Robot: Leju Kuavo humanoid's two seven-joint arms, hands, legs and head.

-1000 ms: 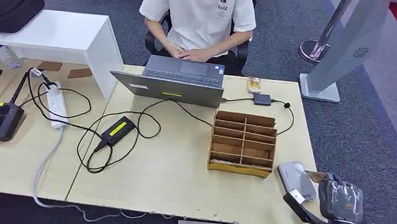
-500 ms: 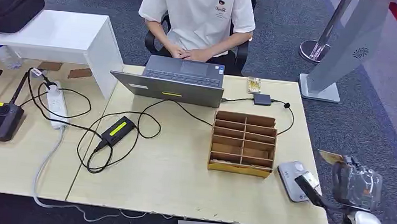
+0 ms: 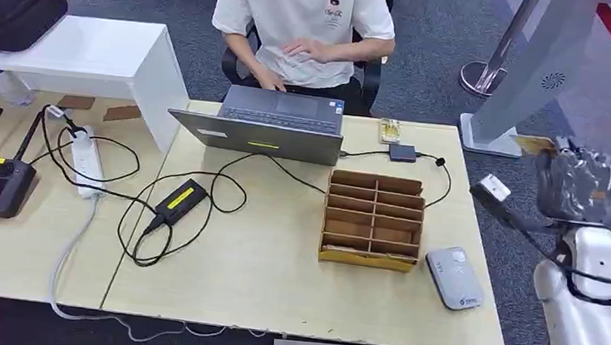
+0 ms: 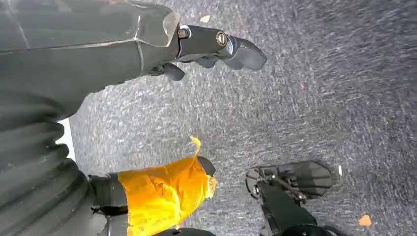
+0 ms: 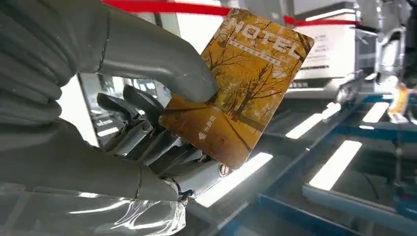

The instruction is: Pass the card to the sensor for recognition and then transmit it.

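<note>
The right hand hangs raised off the desk's right edge, thumb and fingers pinching the orange hotel card; the grey card reader lies untouched near the desk's front right corner, beside the cardboard organiser; the scan looks passed or skipped, I cannot tell; handing over remains; the left hand hangs empty, fingers loosely apart.

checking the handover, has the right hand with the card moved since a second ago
Yes. The right hand holding the card has risen from beside the grey sensor at the table's near edge and is now off the table's far right corner.
</note>
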